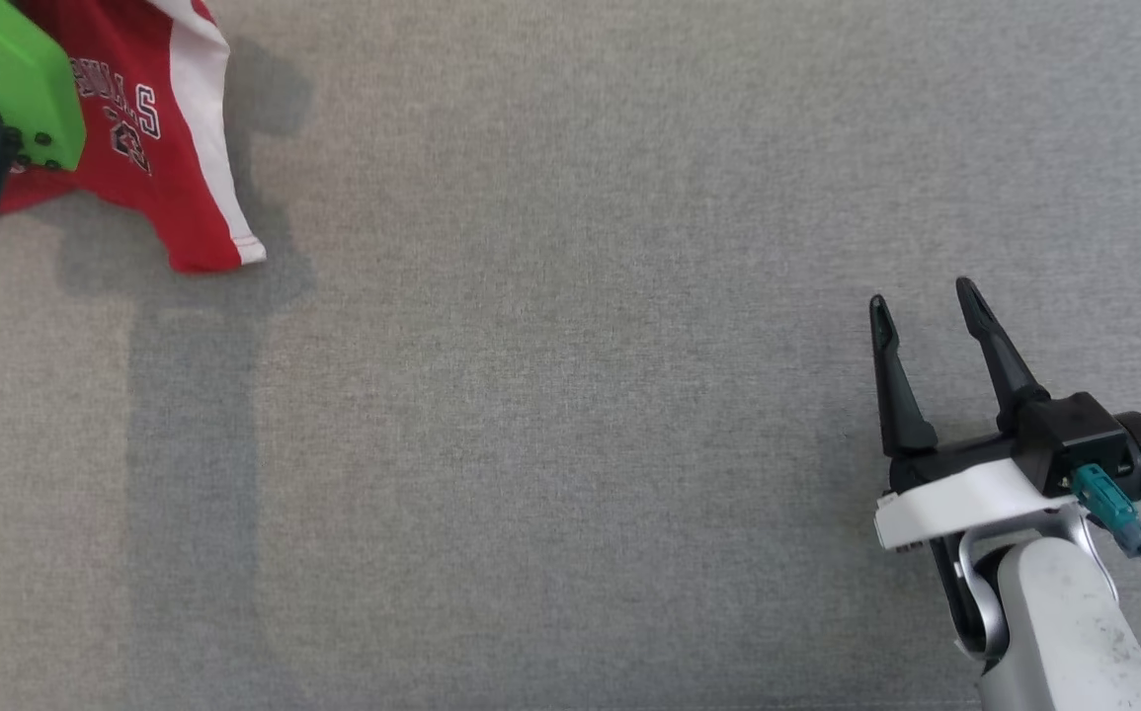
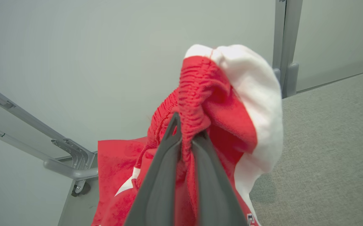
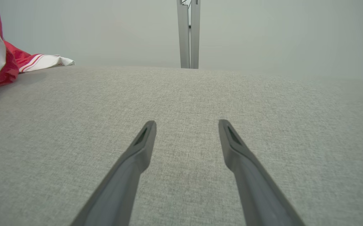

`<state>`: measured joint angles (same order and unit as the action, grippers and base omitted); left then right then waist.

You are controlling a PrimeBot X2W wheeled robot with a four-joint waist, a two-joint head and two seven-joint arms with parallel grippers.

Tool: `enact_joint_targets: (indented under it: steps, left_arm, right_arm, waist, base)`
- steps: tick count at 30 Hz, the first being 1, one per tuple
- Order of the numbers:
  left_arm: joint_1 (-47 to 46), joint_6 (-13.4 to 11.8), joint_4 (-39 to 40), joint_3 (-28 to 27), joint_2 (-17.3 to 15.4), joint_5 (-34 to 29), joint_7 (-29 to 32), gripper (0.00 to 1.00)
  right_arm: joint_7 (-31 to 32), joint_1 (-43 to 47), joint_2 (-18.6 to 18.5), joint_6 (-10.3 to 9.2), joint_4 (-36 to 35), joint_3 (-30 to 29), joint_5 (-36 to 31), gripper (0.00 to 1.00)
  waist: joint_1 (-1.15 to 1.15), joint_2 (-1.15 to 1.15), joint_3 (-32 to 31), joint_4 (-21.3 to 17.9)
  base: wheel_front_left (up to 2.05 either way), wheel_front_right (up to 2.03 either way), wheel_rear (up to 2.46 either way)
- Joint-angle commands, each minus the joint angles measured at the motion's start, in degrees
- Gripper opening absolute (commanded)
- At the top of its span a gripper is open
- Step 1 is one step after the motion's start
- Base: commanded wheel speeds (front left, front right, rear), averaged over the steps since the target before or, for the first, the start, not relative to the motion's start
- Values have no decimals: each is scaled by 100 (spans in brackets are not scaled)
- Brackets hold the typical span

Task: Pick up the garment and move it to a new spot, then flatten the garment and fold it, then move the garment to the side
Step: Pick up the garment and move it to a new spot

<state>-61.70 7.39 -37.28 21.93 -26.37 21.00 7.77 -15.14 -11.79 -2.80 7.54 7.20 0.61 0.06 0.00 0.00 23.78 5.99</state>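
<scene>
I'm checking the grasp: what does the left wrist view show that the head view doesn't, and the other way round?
Left wrist view: the left gripper shut on the bunched elastic edge of the red and white garment. Head view: the right gripper, open, over the bare grey surface, well apart from the garment. Both: the garment and the grey surface.
</scene>
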Motion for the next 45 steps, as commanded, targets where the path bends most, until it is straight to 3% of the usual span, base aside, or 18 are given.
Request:
enact_joint_targets:
  steps: [1,7,13,16,22,30,40,42,43,45]
  left_arm:
    - [-144,8,187,75,44,57,33,0]
    - [-256,8,923,522,400,295,202,0]
    - [-140,-155,1356,425,1078,694,-171,0]
    - [282,-271,1377,380,1523,967,-510,0]
    - [1557,-459,841,348,2071,1439,-1166,0]
    - [2756,-418,-227,470,2151,1538,-1980,0]
    - [3274,-335,-282,62,2159,1544,-2296,0]
    - [3375,-358,-121,-76,2181,1442,-2296,52]
    - [3447,-357,-56,-131,2194,1397,-2297,100]
    - [3577,-366,117,-284,2222,1286,-2297,100]
  right_arm:
    - [-2,165,-16,-10,47,-37,94,100]
    - [-2,477,-17,-10,164,-132,367,100]
    - [-2,598,-17,-10,179,-241,506,100]
    - [-2,612,-17,-10,178,-270,520,100]
    - [-2,550,-16,-10,189,-213,545,100]
    - [-2,439,-17,-10,164,-212,509,100]
    - [-2,446,-17,-10,185,-239,423,100]
    - [-2,436,-17,-10,195,-232,426,100]
    - [-2,434,-18,-10,203,-233,423,100]
    - [-2,438,-17,-10,213,-222,417,100]
  waist:
    - [0,0,-963,-368]
    - [0,0,-1465,-835]
    - [0,0,-1468,-1201]
    - [0,0,-1395,-1301]
    - [0,0,-1223,-1409]
    - [0,0,-1028,-1415]
    - [0,0,-1044,-1195]
    - [0,0,-1054,-1160]
    - [0,0,-1062,-1147]
    - [0,0,-1090,-1126]
  base:
    - [0,0,0]
    - [0,0,0]
    - [0,0,0]
    - [0,0,0]
    - [0,0,0]
    - [0,0,0]
    - [0,0,0]
    - [0,0,0]
    - [0,0,0]
    - [0,0,0]
